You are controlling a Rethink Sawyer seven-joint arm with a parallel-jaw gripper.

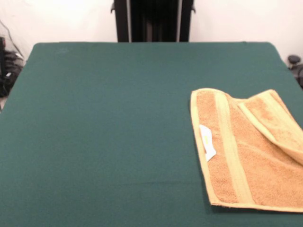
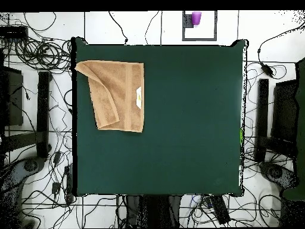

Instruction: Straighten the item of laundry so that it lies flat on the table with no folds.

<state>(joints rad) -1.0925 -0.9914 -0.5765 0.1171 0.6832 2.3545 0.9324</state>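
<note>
The orange-tan towel lies at the right side of the dark green table in the front view, reaching the picture's right edge. Its far right corner is folded over onto itself as a flap. A paler band runs along it and a small white label lies near its left hem. In the overhead view the towel lies at the table's upper left corner, with the folded flap along its left side. The gripper shows in neither view.
The robot's black pedestal stands at the table's far side. In the overhead view cables cover the floor around the table, dark stands flank both sides, and a purple cup sits beyond the top edge.
</note>
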